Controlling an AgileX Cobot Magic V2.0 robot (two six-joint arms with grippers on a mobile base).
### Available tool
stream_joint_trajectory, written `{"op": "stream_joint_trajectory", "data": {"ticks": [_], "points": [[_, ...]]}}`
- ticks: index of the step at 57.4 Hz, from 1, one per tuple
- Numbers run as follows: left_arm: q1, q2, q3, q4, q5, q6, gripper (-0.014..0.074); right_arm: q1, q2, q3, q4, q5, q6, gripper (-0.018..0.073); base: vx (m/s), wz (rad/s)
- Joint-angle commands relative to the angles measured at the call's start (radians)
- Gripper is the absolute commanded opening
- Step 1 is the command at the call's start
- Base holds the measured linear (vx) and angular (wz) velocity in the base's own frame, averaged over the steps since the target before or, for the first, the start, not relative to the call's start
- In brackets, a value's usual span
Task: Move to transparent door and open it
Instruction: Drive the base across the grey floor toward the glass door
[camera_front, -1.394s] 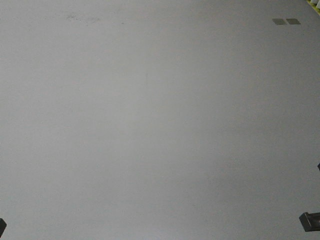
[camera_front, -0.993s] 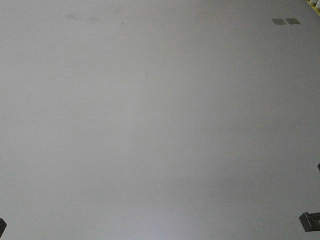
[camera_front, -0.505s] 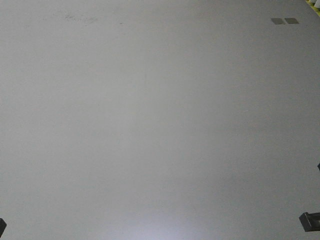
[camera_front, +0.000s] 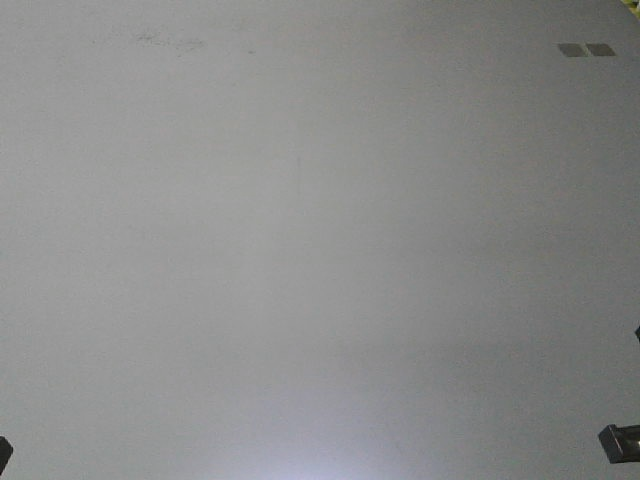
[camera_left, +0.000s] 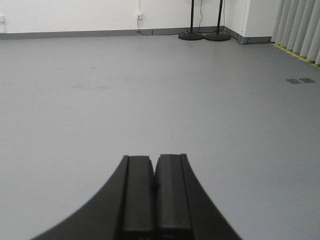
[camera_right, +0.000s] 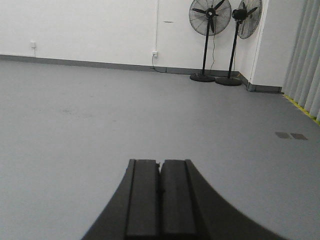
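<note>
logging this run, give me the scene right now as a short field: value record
transparent door: not in any view
left gripper: shut, nothing between the fingers
right gripper: shut, nothing between the fingers
floor: grey, two small dark plates set in it on the right
far end: white wall, two pedestal fans near the corner
right edge: pale vertical blinds

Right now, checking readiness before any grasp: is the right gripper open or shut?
Shut: the right wrist view shows the right gripper with both black fingers meeting along a thin seam, holding nothing.
</note>
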Motion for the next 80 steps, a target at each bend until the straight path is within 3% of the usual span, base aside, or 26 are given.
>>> {"op": "stream_joint_trajectory", "data": {"ticks": [1,52,80], "points": [[0.001,-0.015,0.01,-0.01,-0.079,-0.004,0.0003,-0.003,-0.015,0.005,-0.007,-0.084,-0.004,-0.0004,0.21,0.02],[0.001,-0.015,0.01,-0.01,-0.079,-0.004,0.0003,-0.003,-0.015,0.005,-0.007,-0.084,-0.004,-0.0004,0.35,0.06],[0.001,-0.015,0.01,-0.01,-0.079,-0.004,0.0003,-0.003,-0.015,0.005,-0.007,-0.084,-0.004,-0.0004,0.44,0.29]]}}
